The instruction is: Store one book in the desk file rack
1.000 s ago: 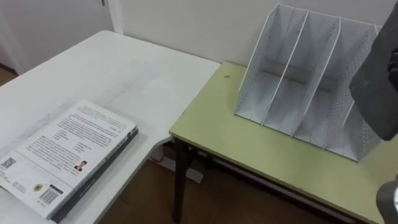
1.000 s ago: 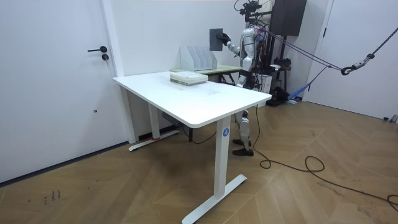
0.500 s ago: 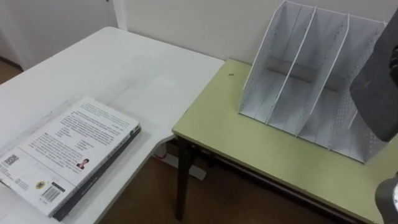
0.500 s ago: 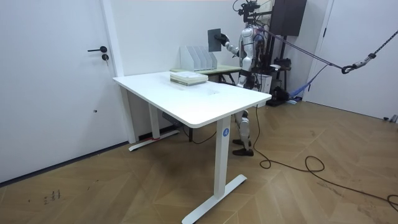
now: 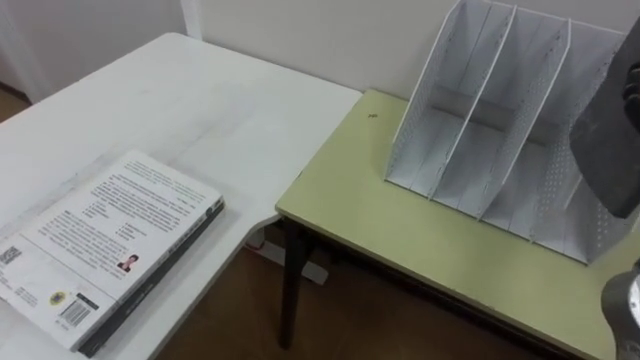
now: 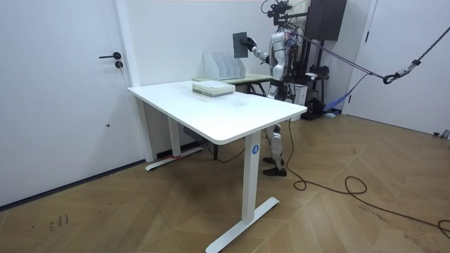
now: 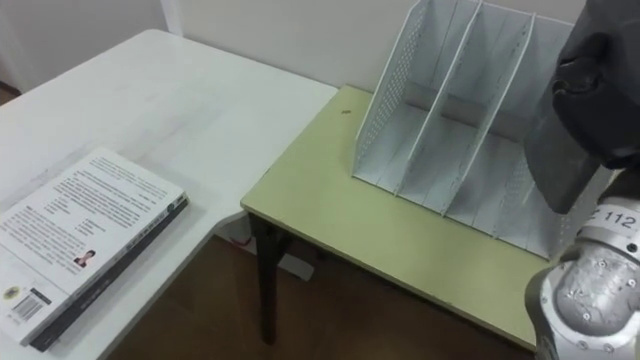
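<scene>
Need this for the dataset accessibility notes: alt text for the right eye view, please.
The robot's right hand grips a dark grey book, held up by the right end of a white file rack whose slots are empty. The rack stands on a green desk, and a stack of books lies on the white table at lower left.

A white softcover book (image 5: 110, 235) lies on the white table (image 5: 200, 110), at eight o'clock in the eye views. Its upturned cover carries a block of small black print (image 5: 140, 205), too fine to read. Toward the cover's six-o'clock end sit a round emblem (image 5: 59, 298) and a barcode label (image 5: 80, 310), with a square code (image 5: 9, 257) at its nine-o'clock corner; no characters can be made out. In the room view a round blue sticker (image 6: 254, 148) stands on the table's front leg (image 6: 247, 179), at four o'clock from the middle, its mark unreadable.
</scene>
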